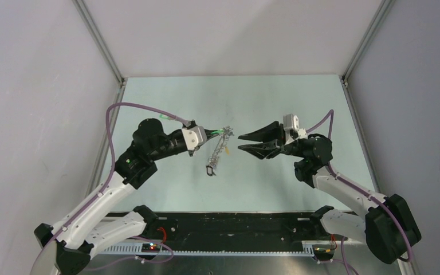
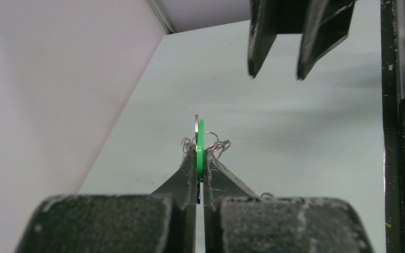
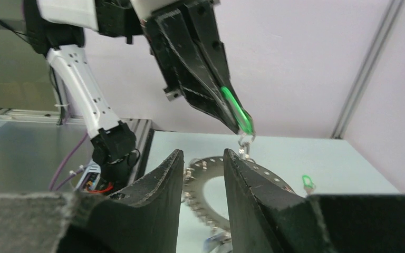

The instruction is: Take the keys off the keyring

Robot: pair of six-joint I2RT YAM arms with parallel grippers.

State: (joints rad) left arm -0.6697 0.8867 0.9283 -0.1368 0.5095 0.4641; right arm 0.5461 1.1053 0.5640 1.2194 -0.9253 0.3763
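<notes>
Left gripper: clamped on green key; keyring hangs from it.
Right gripper: spread, empty, just beside the ring.
Right wrist only: ring's studded band behind its fingers; loose key, seemingly on table.
Left wrist: ring edge-on, mostly hidden.

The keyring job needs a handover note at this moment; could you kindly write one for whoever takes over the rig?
Left tool: shut on a green key, the keyring hanging below it.
Right tool: open, empty, facing the ring without touching.
Many small wire loops fringe the ring.
Done: a small green piece lies loose on the table, possibly a removed key.
Left: work the remaining keys off.
</notes>
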